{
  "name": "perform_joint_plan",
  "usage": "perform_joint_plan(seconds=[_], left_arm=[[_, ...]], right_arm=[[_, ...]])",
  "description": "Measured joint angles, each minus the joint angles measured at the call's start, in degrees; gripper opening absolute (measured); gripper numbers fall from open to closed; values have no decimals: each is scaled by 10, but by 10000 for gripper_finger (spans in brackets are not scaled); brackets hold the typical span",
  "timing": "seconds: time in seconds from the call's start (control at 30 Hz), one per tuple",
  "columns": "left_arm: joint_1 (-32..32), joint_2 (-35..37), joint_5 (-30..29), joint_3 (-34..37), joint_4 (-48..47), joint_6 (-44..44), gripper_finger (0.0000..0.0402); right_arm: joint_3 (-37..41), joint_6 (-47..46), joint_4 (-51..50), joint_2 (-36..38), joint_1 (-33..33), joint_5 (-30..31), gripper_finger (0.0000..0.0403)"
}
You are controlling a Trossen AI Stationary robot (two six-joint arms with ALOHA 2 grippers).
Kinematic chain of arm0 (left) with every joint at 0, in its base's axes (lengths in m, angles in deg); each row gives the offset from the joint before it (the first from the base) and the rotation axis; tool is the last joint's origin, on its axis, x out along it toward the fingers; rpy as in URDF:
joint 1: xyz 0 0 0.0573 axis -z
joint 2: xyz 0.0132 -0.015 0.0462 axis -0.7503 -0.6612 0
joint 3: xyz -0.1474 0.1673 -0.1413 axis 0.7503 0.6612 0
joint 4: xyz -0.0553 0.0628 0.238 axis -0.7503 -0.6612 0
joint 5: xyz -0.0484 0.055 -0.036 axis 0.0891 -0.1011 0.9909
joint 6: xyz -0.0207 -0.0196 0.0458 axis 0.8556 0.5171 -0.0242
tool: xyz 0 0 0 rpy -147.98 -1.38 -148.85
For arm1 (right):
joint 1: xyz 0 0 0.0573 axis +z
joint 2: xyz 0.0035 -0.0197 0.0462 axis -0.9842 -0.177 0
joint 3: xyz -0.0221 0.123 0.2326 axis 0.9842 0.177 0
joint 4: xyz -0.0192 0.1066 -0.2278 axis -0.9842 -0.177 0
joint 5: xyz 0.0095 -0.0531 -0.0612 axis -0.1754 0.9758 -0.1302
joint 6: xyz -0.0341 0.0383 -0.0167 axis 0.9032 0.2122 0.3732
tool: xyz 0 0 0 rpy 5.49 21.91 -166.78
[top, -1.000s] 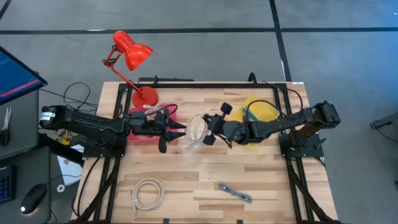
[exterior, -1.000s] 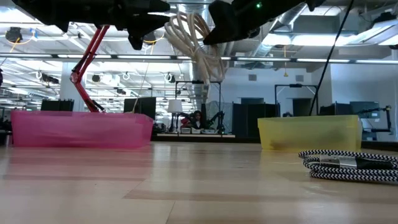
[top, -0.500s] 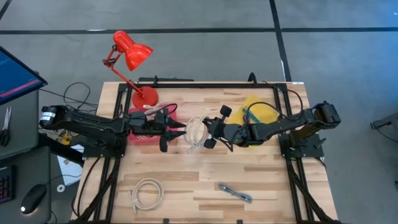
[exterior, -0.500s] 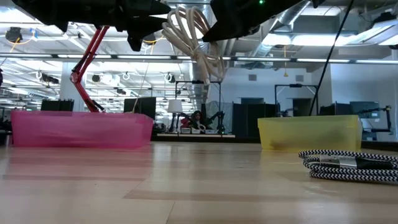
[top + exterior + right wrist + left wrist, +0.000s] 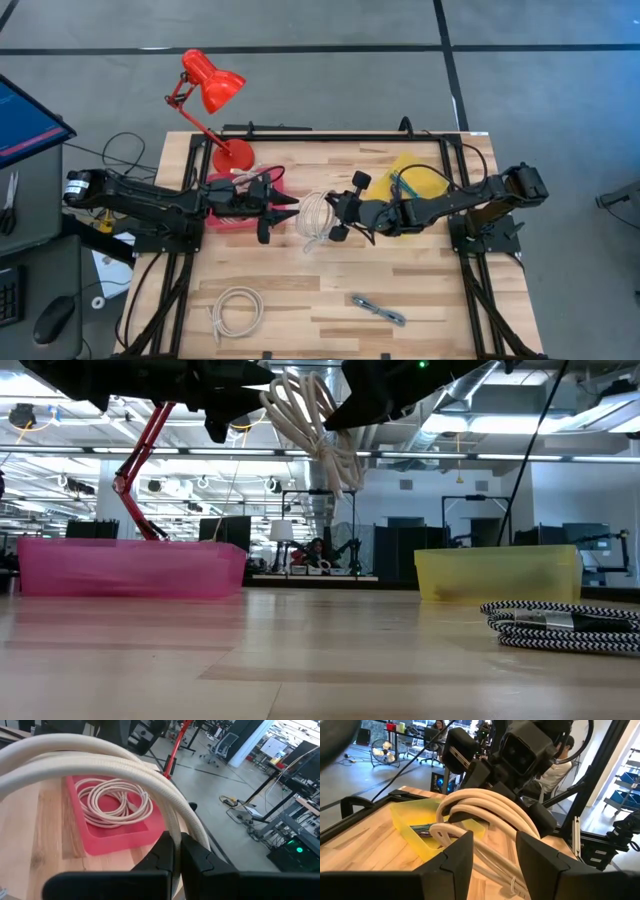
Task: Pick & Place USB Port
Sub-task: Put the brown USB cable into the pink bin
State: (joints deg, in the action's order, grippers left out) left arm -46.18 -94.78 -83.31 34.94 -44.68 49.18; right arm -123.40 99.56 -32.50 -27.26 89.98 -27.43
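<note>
A coiled cream-white cable (image 5: pixel 314 214) hangs lifted above the table's middle, held by my right gripper (image 5: pixel 332 214), which is shut on it. In the low view the coil (image 5: pixel 305 410) is well clear of the tabletop. My left gripper (image 5: pixel 285 210) is open just left of the coil, by the pink bin (image 5: pixel 232 205). In the left wrist view its fingers (image 5: pixel 455 857) stand apart with the coil (image 5: pixel 485 807) right ahead; whether they touch it, I cannot tell. A second white coil (image 5: pixel 114 802) lies in the pink bin. My right gripper pinches several strands of the coil on its right side (image 5: pixel 171 820) between the two fingers, coming level from the table's right. The coil is lifted clear, standing roughly on edge, with loose ends (image 5: pixel 338 468) drooping below the fingers.
A yellow bin (image 5: pixel 422 183) with cables in it sits under my right arm. Another white coil (image 5: pixel 235 310) and a black-and-white braided cable (image 5: pixel 378 309) lie near the table's near edge. A red desk lamp (image 5: pixel 210 85) stands at the far left corner.
My right gripper has barely moved with the coil, keeping it close to my open left gripper. The coil has stayed lifted and has tipped slightly.
</note>
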Motion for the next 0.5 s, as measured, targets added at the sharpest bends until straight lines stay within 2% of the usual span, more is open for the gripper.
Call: perform_joint_plan(seconds=[0.5], left_arm=[[0, 0, -1, 0, 3, 0, 145]], right_arm=[[0, 31, 65, 0, -6, 5, 1]])
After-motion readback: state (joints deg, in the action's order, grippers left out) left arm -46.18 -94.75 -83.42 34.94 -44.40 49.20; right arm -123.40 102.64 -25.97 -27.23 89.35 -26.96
